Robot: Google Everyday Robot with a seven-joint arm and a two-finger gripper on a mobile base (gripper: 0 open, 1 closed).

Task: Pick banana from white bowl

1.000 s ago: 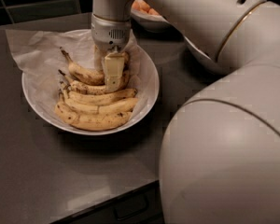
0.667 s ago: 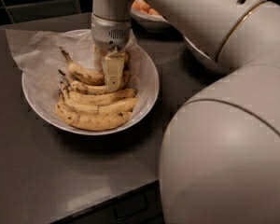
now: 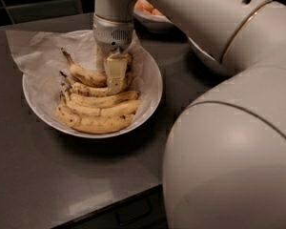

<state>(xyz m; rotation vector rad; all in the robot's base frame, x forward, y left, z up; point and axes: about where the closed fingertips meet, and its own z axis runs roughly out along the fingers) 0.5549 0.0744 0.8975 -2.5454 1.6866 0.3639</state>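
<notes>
The white bowl (image 3: 151, 87) holds crinkly paper (image 3: 28, 51), a bunch of bananas (image 3: 97, 112) and, behind them, the banana (image 3: 85, 75), lying left to right, dark stem pointing back-left, right end at the open fingers of the gripper (image 3: 109, 76).

Cannot see the right end of the banana (image 3: 86, 74), masked by the claw (image 3: 115, 75) standing low inside the white bowl (image 3: 150, 87) against the upper fruit, and cannot tell whether touched. Cannot make out most of a second bowl (image 3: 155, 24) at the back, blocked by the arm (image 3: 209, 13) with only a sliver of rim and blurred orange contents peeking out, nor the right stretch of the tabletop (image 3: 38, 175) behind the bulky robot body (image 3: 229, 166), itself cut off by the right and bottom edges. Too blurred to count the paler bananas (image 3: 97, 113) of the bunch with any certainty
</notes>
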